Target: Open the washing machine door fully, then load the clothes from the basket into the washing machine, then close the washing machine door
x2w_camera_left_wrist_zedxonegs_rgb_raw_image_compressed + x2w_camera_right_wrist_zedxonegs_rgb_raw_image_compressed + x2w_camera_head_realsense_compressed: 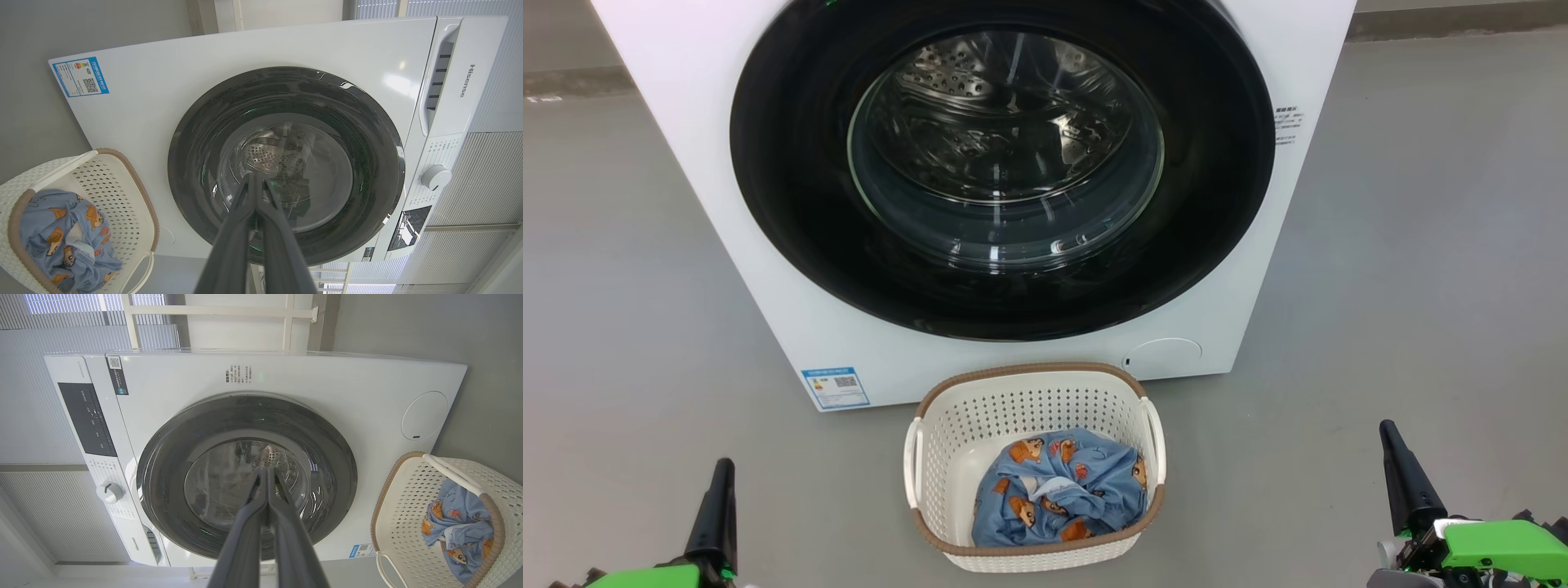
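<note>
The washing machine (727, 204) is standing on the grey floor (1421, 245). The washing machine door (792, 212) is sitting closed, its glossy black rim lying flush against the white front. The perforated steel drum (980, 106) is showing through the bulging glass centre.

The basket (1029, 400) is resting on the floor directly in front of the washing machine, just below the door, with its far rim near the machine's base. It is lying between the machine's blue label (836, 387) and its round filter cap (1164, 358). The clothes (1054, 490) are lying bunched inside the basket, light blue fabric with orange-brown bears and a bit of white lining showing.

The left gripper (721, 469) is hovering low, in front of the washing machine and to the left of the basket. Its two dark fingers (241, 228) are pressing together and gripping nothing. The right gripper (1388, 433) is hovering to the right of the basket, well apart from the machine. Its fingers (245, 526) are likewise meeting at the tips and carrying nothing. In both wrist views the closed fingers are pointing toward the door's glass.
</note>
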Robot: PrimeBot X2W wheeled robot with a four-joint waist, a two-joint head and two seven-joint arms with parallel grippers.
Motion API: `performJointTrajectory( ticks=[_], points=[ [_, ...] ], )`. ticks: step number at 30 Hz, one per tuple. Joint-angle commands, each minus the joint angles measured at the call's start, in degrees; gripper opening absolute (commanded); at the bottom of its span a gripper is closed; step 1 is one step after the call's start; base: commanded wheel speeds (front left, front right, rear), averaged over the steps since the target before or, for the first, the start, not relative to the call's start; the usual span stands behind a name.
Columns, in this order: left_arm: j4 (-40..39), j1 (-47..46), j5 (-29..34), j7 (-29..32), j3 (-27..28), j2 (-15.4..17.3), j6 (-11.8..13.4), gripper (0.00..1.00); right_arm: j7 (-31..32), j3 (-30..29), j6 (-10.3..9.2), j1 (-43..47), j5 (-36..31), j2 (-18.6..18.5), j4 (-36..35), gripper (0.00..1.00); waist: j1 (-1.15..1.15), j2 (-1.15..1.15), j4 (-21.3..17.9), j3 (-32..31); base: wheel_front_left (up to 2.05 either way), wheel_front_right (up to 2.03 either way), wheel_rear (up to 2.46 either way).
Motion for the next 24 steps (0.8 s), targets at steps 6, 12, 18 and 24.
performJointTrajectory(
  ticks=[6, 12, 18, 24],
  points=[
    [-1.30, -2.25, 0.25, 0.19, 1.86, 0.94, -0.59, 0.00, 0.45, 1.41, -0.06, -2.40, -0.23, -0.28, -1.48, 0.00, 0.00, 0.00, 0.00, 0.00, 0.00, 0.00, 0.00],
    [-1.30, -2.25, 0.25, 0.19, 1.85, 0.94, -0.59, 0.00, 0.45, 1.42, -0.06, -2.40, -0.23, -0.28, -1.48, 0.00, 0.00, 0.00, 0.00, 0.00, 0.00, 0.00, 0.00],
    [0.25, 0.09, 0.00, -0.01, -0.04, -0.10, 0.05, 1.00, -0.07, 0.00, 0.00, 0.09, 0.01, 0.04, 0.32, 1.00, 0.00, 0.00, 0.00, 0.00, 0.00, 0.00, 0.00],
    [2.72, 1.90, 0.01, -0.30, -0.53, -0.99, 0.10, 1.00, -0.42, 0.12, 0.00, 1.86, -0.11, 0.84, 2.98, 1.00, 0.01, 0.00, -0.01, 0.13, 0.00, 0.00, 0.00]
  ],
)
